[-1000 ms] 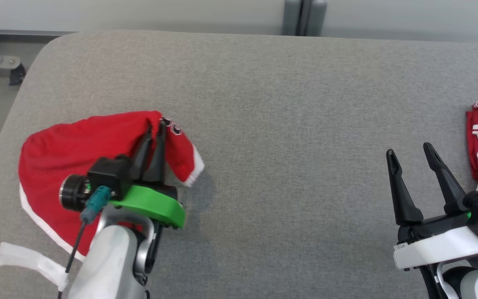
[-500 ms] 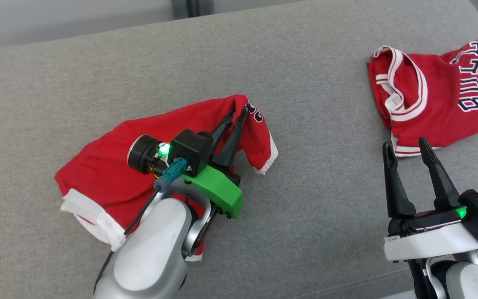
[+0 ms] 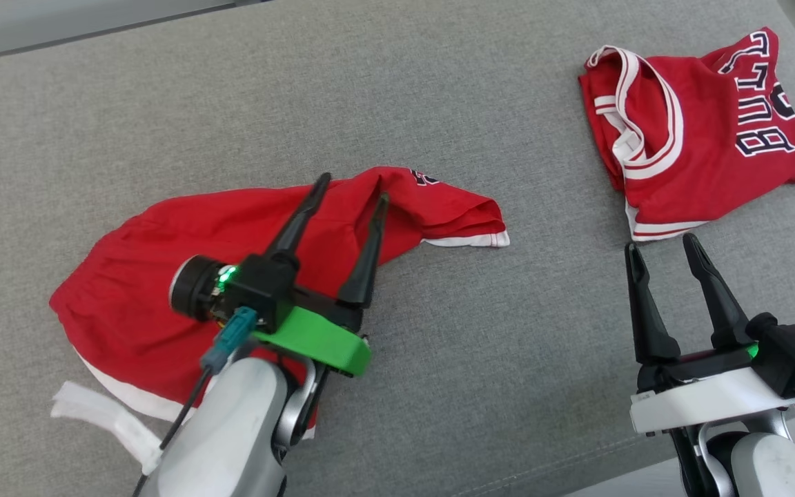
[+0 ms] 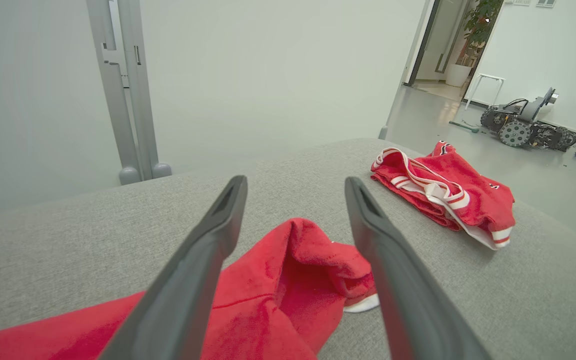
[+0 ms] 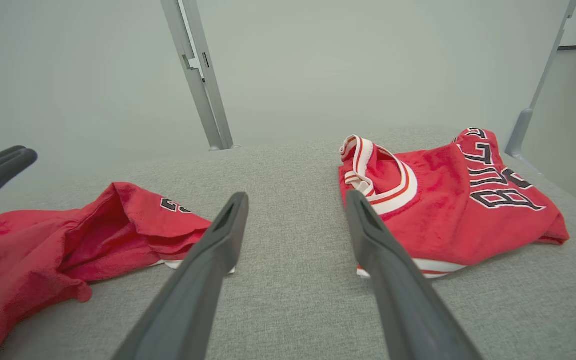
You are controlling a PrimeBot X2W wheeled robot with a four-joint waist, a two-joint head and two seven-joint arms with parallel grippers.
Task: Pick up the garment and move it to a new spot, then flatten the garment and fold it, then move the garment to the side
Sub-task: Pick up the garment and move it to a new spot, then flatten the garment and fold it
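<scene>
My left gripper (image 3: 354,188) is spread wide with nothing pinched, its two fingers standing either side of a raised fold of the red shorts (image 3: 142,283); whether the tips brush the cloth I cannot tell. In my left wrist view the gripper (image 4: 295,181) frames that same rumpled fold of the shorts (image 4: 288,280). The shorts lie crumpled on the left part of the grey padded table (image 3: 439,103), one white-trimmed leg hem stretched toward the middle and a white strip (image 3: 101,421) of tape on my left arm's cable at the near edge. My right gripper (image 3: 660,243) is parted too, empty, just short of the folded red jersey (image 3: 701,159) at the far right. I count two red garments, two grippers, one table
</scene>
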